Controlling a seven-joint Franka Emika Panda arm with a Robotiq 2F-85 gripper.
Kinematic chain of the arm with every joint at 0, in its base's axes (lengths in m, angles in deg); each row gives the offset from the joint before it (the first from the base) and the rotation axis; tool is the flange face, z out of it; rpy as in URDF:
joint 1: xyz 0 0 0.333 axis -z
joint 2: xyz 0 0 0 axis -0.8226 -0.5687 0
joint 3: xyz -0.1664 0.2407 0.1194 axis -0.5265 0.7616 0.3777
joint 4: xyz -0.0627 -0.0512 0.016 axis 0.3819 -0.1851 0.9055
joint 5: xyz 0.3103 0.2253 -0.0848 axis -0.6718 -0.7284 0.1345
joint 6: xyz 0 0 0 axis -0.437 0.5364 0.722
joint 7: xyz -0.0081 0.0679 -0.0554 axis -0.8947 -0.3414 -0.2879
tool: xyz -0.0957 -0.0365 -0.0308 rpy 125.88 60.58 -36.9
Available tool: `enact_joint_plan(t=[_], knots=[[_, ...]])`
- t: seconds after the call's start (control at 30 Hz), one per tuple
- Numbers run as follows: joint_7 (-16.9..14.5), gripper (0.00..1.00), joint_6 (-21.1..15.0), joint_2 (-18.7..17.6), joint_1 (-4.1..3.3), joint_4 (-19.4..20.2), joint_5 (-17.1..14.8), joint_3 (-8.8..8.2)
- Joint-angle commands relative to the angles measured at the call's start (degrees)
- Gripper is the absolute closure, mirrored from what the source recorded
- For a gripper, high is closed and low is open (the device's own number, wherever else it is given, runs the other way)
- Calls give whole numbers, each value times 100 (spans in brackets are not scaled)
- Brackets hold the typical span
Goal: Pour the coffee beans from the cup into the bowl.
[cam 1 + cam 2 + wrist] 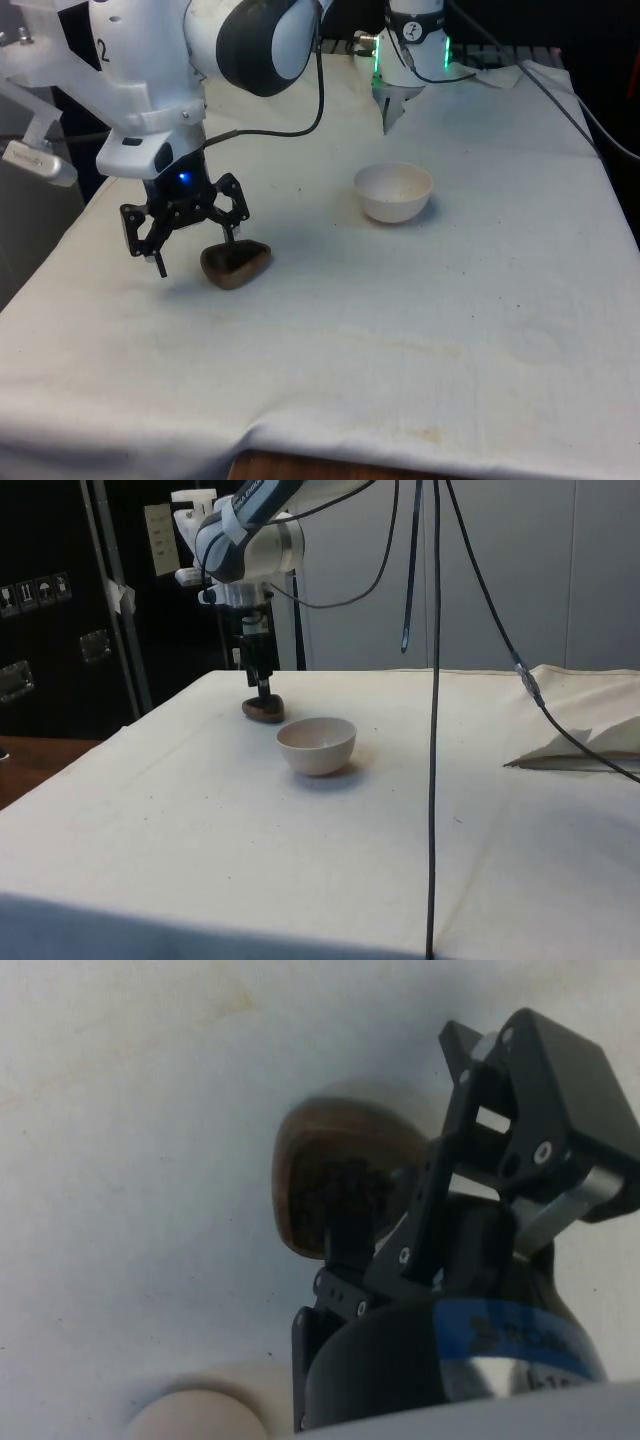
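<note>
Gripper (195, 255) hung low over the table (400, 350), fingers spread wide and pinching nothing. One finger (232, 232) reached down to the rim of the brown wooden cup (236, 264); the other finger sat out past the cup on the front view's left, tip just off the cloth. The cup stood on the white cloth right under the gripper, not lifted, partly between the fingers. In the wrist view the cup (335, 1185) showed dark coffee beans (335, 1195) inside, one finger (350, 1245) over its rim. In the side view the gripper (262, 685) pointed down with its tip at the cup (263, 709).

The white bowl (394, 192) stood apart from the gripper, toward the front view's right and a bit farther back; cannot tell what it held. In the side view the bowl (317, 745) sat near the cup, not touching.
</note>
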Motion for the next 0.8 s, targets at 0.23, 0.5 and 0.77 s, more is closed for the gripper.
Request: enact_joint_plan(t=[0.23, 0.5, 0.77], knots=[[-46, 0, 155, -86, 52, -149, -109, 17], [-46, 0, 109, -103, 17, -120, -143, 6], [-52, 0, 103, -115, 17, -109, -155, 11]])
